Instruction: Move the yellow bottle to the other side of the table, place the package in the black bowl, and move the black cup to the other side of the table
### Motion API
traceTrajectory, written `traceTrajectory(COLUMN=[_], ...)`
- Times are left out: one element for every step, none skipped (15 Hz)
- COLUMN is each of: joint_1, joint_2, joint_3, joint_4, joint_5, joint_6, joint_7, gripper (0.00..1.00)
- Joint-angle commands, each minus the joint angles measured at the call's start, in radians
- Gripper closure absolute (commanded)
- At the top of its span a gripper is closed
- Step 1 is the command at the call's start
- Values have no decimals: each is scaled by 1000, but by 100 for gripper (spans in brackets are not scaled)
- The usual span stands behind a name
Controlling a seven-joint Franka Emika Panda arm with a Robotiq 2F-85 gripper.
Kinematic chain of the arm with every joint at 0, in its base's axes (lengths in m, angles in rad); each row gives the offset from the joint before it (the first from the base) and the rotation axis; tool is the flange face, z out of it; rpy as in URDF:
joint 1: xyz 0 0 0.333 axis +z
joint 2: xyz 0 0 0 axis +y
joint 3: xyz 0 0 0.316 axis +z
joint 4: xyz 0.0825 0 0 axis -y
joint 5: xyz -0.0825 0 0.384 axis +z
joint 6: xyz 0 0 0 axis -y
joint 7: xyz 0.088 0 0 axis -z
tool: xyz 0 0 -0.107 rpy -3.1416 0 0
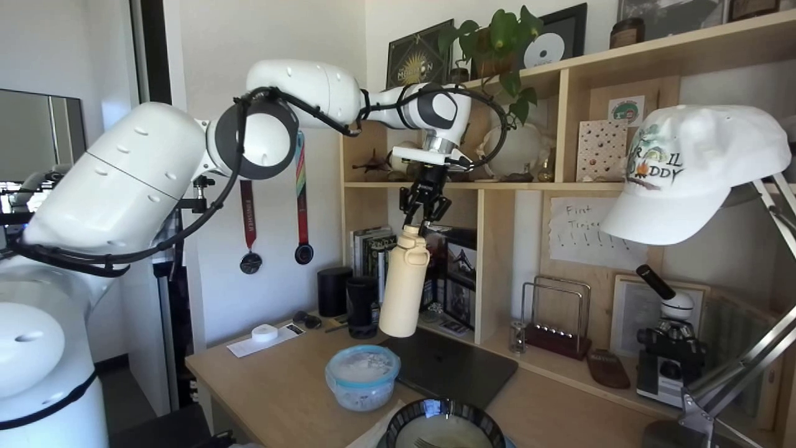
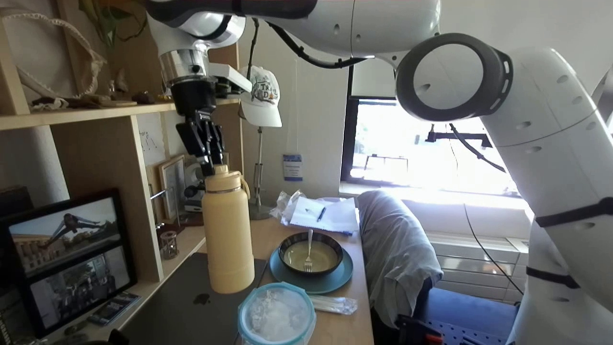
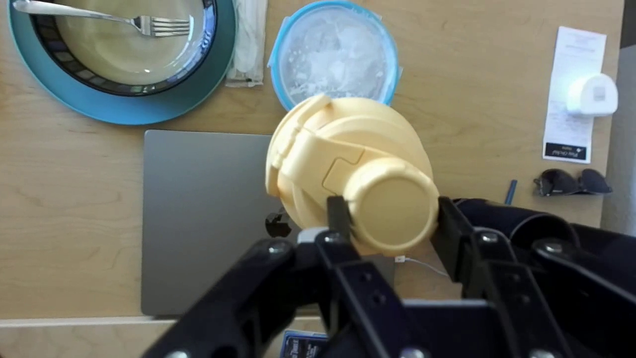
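The fingers (image 3: 456, 241) were clamped on the cap of the yellow bottle (image 1: 404, 289), one to each side of it near the centre of the wrist view. The bottle hung in the air with a tilt, its base to the lower left of its cap in an exterior view, and from above it covered part of the closed grey laptop (image 3: 208, 214) and the lower edge of a blue-rimmed container (image 3: 340, 54) at the top centre. The black bowl (image 3: 124, 59) sat at the upper left of the wrist view on a blue plate (image 3: 134, 112) (a fork (image 3: 144, 24) lay in it, handle across the rim). The package (image 3: 248, 40), a clear wrapper with pale contents, lay on the tabletop (image 3: 69, 214) just beside the plate, between it and the container. The black cup (image 1: 362, 305) stood upright, left of the bottle in the middle of an exterior view, next to a wider dark cylinder (image 1: 334, 291). At the right of the wrist view the cup was partly hidden by the fingers, with sunglasses (image 3: 557, 182) to its upper right and a paper slip (image 3: 566, 139) higher up, a small white object (image 3: 594, 95) on it
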Motion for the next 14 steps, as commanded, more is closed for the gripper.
traceTrajectory(joint_1=[24,34,44,54,65,73,80,89,98,104,111,117,123,128], joint_2=[-89,-95,-100,-106,-110,-115,-121,-125,-128,-133,-137,-141,-144,-147], joint_3=[22,29,35,39,43,49,54,58,62,65,70,75,80,85], joint_4=[-130,-150,-168,-184,-201,-215,-230,-242,-252,-265,-276,-287,-297,-310], joint_5=[-8,-9,-13,-15,-19,-22,-24,-24,-21,-18,-16,-16,-16,-15], joint_6=[-8,-9,-9,-9,-5,-5,-4,-5,-6,-5,-6,-4,-2,2], joint_7=[-54,-67,-75,-87,-93,-102,-107,-116,-119,-124,-132,-133,-134,-133], gripper=[80,80,80,80,80,80,80,80,80,80,80,80,80,80])
